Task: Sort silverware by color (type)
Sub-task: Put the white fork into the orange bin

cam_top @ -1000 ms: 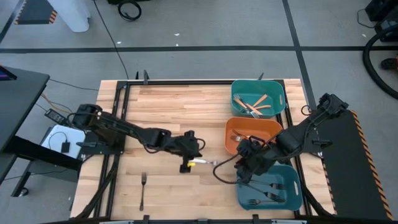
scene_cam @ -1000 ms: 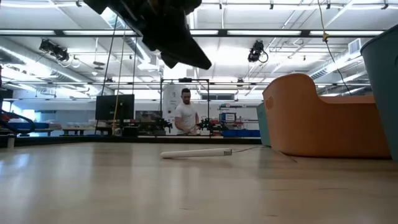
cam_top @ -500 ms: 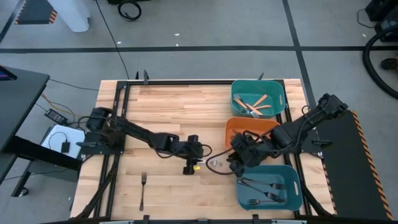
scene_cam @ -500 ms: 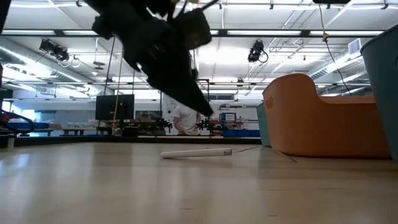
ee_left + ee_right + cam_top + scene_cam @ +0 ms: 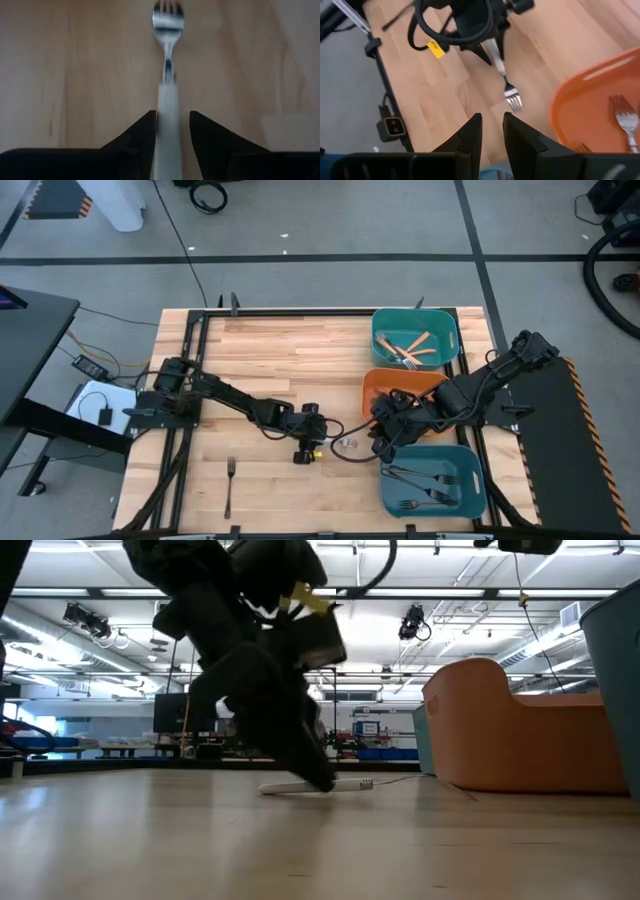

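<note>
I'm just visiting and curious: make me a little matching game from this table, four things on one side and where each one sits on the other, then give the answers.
Things:
1. white-handled fork
2. dark fork
3. orange-handled forks
4. left claw

Places:
A. in the teal bin at the table's far edge
B. alone on bare wood at the near left
C. lying mid-table, handle between two black fingers
D. low over the table, straddling a fork's handle

Pairs: 1-C, 2-B, 3-A, 4-D

A robotics lab or workshop: bright strip ceiling lights (image 5: 120,592) over distant cluttered workbenches (image 5: 110,748), a grey concrete floor (image 5: 300,220) with trailing black cables (image 5: 208,197).
</note>
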